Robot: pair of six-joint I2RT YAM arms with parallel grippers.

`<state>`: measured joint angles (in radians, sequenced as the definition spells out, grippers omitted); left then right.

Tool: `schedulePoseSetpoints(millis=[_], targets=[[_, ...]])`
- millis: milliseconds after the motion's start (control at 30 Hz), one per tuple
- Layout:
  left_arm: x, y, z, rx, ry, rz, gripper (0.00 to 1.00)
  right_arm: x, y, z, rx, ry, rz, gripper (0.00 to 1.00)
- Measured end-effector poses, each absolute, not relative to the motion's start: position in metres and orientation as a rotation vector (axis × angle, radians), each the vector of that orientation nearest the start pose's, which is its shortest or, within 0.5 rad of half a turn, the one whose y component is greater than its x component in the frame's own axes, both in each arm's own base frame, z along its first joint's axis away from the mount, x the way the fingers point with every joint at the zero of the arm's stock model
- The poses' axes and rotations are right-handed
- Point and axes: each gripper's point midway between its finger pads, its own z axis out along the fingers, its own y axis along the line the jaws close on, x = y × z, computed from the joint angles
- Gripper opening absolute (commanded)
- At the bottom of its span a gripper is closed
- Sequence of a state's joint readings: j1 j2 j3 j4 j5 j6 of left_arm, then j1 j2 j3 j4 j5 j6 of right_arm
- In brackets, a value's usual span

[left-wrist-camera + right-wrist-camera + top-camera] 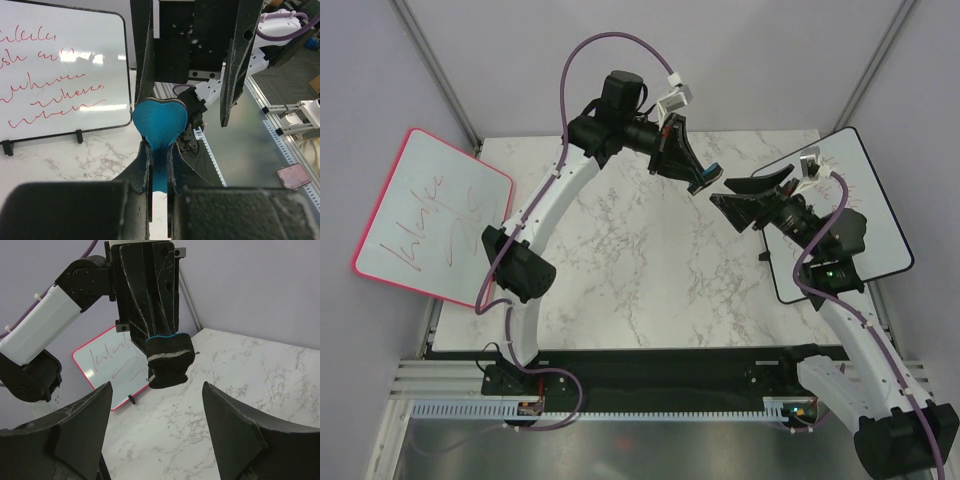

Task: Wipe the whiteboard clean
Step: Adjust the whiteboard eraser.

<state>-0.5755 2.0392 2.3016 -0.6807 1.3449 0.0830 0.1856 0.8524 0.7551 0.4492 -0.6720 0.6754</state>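
Currently: left gripper (159, 167) is pinching the blue-backed eraser (160, 119) | right gripper (743, 195) is gaping wide, facing it, just short of touching | whiteboard (882, 205) is standing at the table's (640, 265) right edge, writing unwiped | risk: eraser is likely falling if left is letting go before right is gripping firmly.

Bright, even light is falling from above, casting soft shadows on the marble table (620, 270). Glare is streaking the whiteboard (65, 70); both wrist views' nearest foreground is blurring.
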Motion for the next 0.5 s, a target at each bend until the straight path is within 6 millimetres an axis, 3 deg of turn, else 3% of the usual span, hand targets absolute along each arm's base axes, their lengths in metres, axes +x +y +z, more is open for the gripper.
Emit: schedulePoseSetpoints(millis=[267, 500], targets=[[0.284, -0.388, 0.386, 1.417, 1.382, -1.644, 0.02, 0.279, 0.191, 0.381, -0.308, 1.33, 1.118, 0.74], [0.284, -0.388, 0.386, 1.417, 1.382, -1.643, 0.02, 0.291, 0.193, 0.383, -0.316, 1.296, 1.118, 0.54]])
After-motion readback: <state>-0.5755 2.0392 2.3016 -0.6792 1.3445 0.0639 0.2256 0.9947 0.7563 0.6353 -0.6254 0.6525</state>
